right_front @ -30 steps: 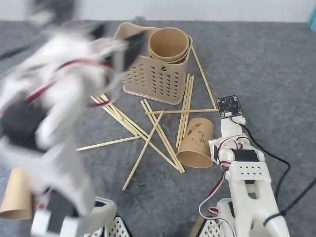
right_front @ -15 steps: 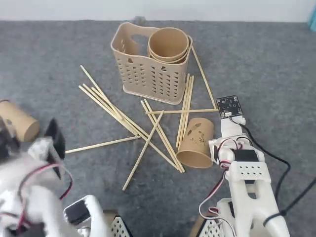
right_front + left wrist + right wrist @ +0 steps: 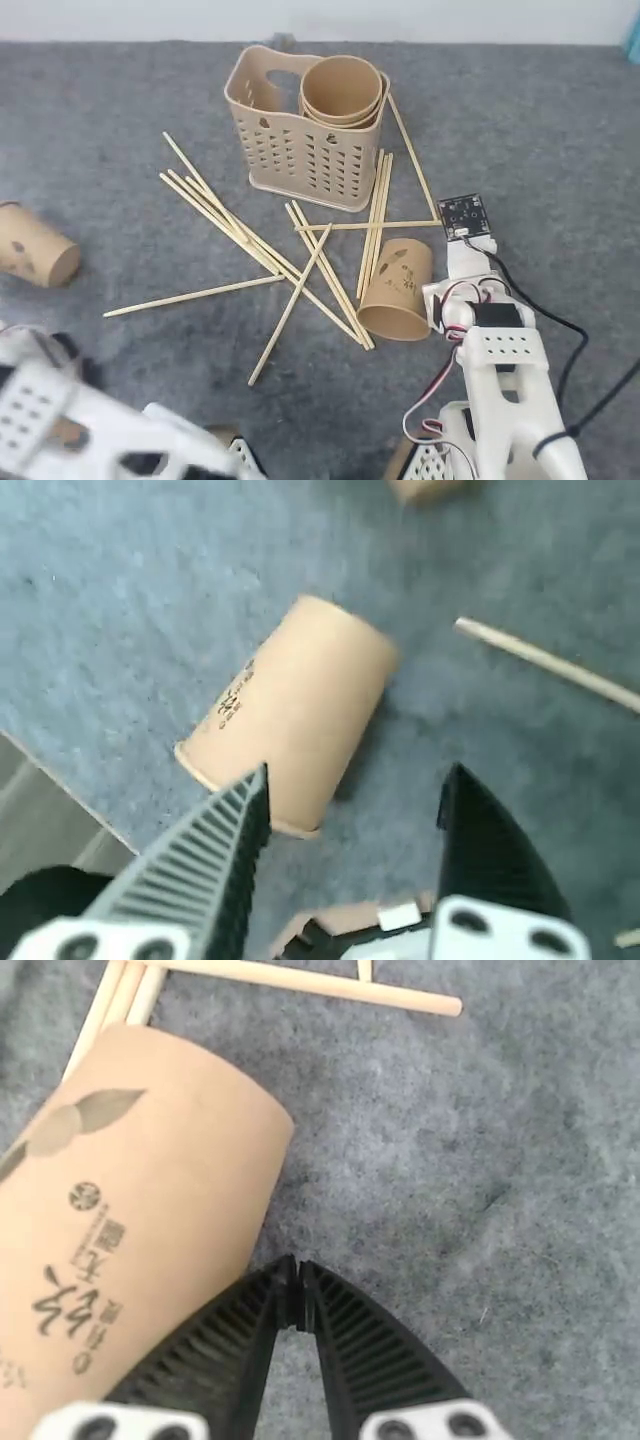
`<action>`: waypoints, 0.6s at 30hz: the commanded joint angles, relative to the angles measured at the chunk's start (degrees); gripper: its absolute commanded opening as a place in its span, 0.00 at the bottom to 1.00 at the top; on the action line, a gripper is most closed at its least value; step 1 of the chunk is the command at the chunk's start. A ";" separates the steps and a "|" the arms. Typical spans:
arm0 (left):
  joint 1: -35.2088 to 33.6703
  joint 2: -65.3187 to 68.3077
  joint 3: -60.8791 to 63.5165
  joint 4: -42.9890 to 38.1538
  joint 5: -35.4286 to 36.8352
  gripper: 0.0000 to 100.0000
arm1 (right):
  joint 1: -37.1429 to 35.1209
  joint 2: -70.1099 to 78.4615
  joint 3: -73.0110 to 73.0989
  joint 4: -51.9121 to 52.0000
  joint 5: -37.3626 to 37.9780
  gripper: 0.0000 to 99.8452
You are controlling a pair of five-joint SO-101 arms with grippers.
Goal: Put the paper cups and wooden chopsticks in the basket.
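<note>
A beige perforated basket (image 3: 300, 150) stands at the back with paper cups (image 3: 341, 88) nested inside. Wooden chopsticks (image 3: 250, 240) lie scattered in front of it. One paper cup (image 3: 398, 290) lies on its side beside the right arm (image 3: 495, 340); in the right wrist view that cup (image 3: 140, 1220) is just beside my shut right gripper (image 3: 298, 1292). Another cup (image 3: 35, 258) lies at the far left. My left gripper (image 3: 350, 820) is open just short of a third cup at the front left, touching nothing. The left arm (image 3: 60, 420) is low at the front left.
Grey felt covers the table (image 3: 560, 130). Its edge (image 3: 40, 800) runs close in front of the front left cup. One chopstick end (image 3: 545, 665) lies near that cup. Chopsticks (image 3: 310, 985) cross just beyond the right cup. Open room lies at the right and back left.
The left arm swung from over the basket down to the front left corner. The left cup still lies where it was a second ago. The right arm stayed still.
</note>
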 commanded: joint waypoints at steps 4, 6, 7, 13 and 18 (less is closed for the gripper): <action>-10.81 21.19 -1.01 -1.41 -13.36 0.26 | 0.31 -1.10 -0.26 -0.31 0.70 0.01; -14.42 22.95 -1.71 -1.49 -16.62 0.26 | 0.22 -1.10 -0.26 -0.31 0.70 0.01; -16.18 23.12 -1.89 -1.67 -18.20 0.26 | 0.22 -1.10 -0.26 -0.40 0.70 0.01; -24.00 23.21 -0.75 -5.36 -23.12 0.26 | 0.22 -1.10 -0.26 -0.40 0.70 0.01; -24.88 23.12 4.09 -13.71 -23.12 0.26 | 0.22 -1.10 -0.26 -0.40 0.70 0.01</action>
